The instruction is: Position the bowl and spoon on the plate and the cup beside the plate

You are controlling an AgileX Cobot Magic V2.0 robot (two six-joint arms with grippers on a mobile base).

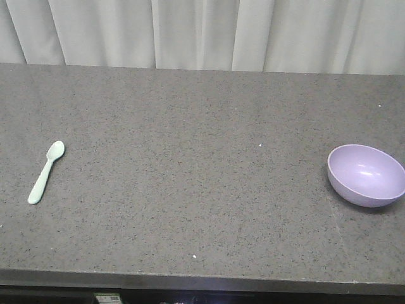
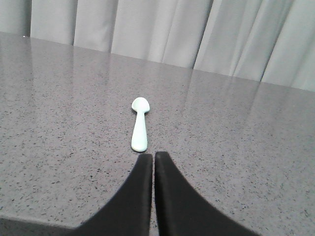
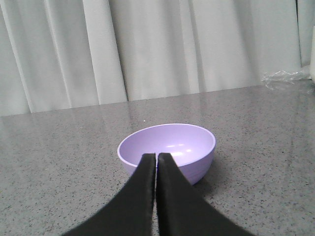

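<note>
Front view first: grey speckled table (image 1: 190, 158) running up to a pale curtain (image 1: 190, 31) at the back. The spoon (image 1: 45, 172) lies flat on the table, way off to the left, well short of the curtain. Its little oval head is at the curtain end and the handle angles back toward the front edge. The bowl (image 1: 367, 175) sits upright at the far right, about as far out from the curtain as the spoon, and the two are well apart. Nothing in it that I can see.

Left wrist view: the left gripper (image 2: 153, 157) has both black fingers pressed together with just a hairline slit between them, and nothing is pinched in there. The spoon (image 2: 140, 125) is just past the tips on the curtain side, not touching them, with the handle end nearest the claw and the head pointing at the curtain (image 2: 162, 29).

Right wrist view: same deal, the right gripper (image 3: 156, 156) is closed up tight and empty. The bowl (image 3: 167, 150) is right behind the tips, between them and the curtain (image 3: 147, 49). The tips overlap its near rim in the shot, and I can't tell if they actually touch. There's some crinkly clear plastic (image 3: 288, 78) at the far right, close to the curtain.
</note>
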